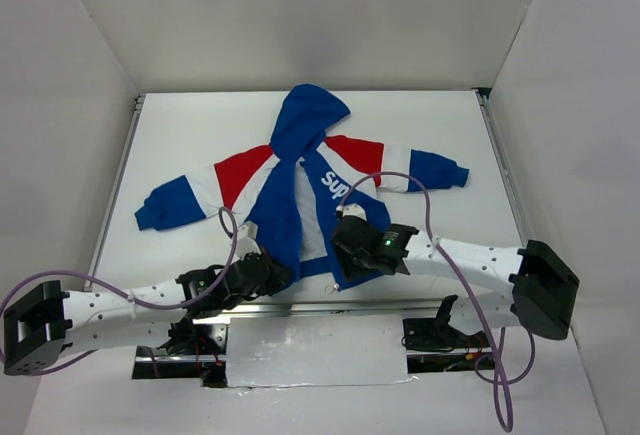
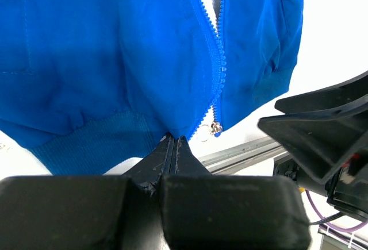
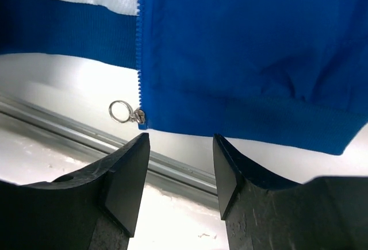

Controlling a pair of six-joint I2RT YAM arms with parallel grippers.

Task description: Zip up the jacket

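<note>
Top: I see one jacket (image 1: 300,195) lying flat on the white table (image 1: 450,135), soft blue fabric.
Left wrist: left gripper (image 2: 173,141) is pressed closed, tips at the ribbed hem; one metal ring pull (image 2: 214,127) hangs beside it.
Right wrist: right gripper (image 3: 181,141) has its jaws apart, holding nothing.

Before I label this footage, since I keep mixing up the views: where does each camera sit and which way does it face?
Top: above and behind the arms, looking down at the jacket; both arms, left hand and right hand show.
Left wrist: on the left arm, facing the jacket's bottom hem, which its shut hand pinches.
Right wrist: on the right arm, facing the same hem; its open hand shows.
Shared: both wrist views show the zipper's ring pull.
</note>
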